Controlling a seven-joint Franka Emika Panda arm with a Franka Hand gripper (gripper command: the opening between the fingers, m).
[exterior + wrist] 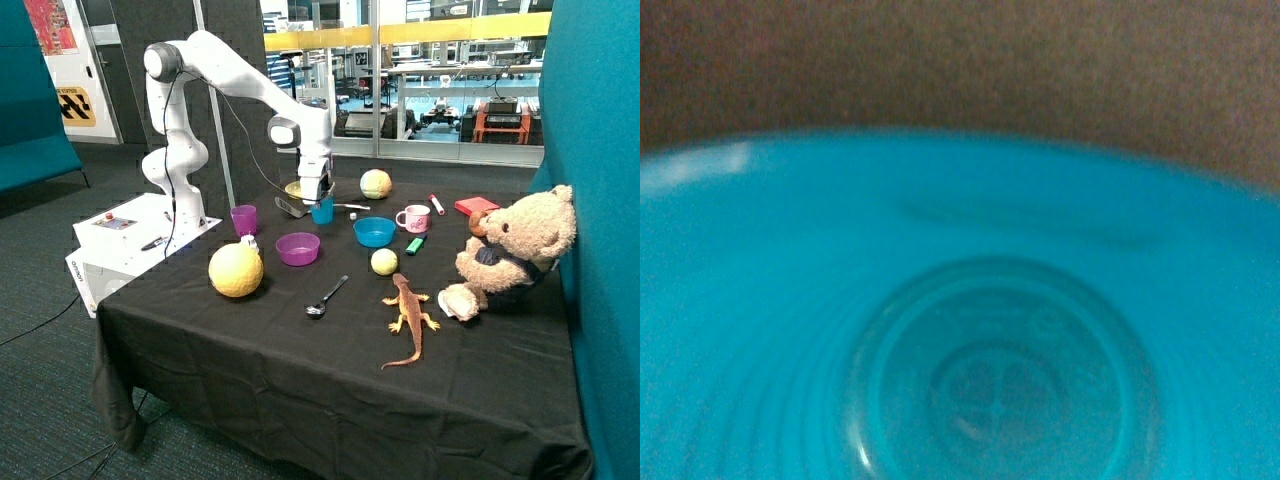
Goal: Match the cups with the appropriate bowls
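Observation:
The teal-blue cup (322, 212) is held near the back of the black table, directly under my gripper (318, 198), which is closed on its rim. In the wrist view the cup's inside (1000, 380) fills almost the whole picture. The bright blue bowl (374, 232) sits a short way to the side of it, toward the mug. The purple cup (243, 219) stands upright near the table's edge by the robot base. The purple-magenta bowl (298, 248) lies between the purple cup and the blue bowl. Both bowls look empty.
A big yellow ball (236, 270), a spoon (326, 298), an orange toy lizard (408, 312) and a small yellow ball (384, 262) lie in front. A white-and-pink mug (414, 218), a teddy bear (515, 250), a yellow plate (293, 189) and a yellow-green ball (375, 184) lie around the bowls.

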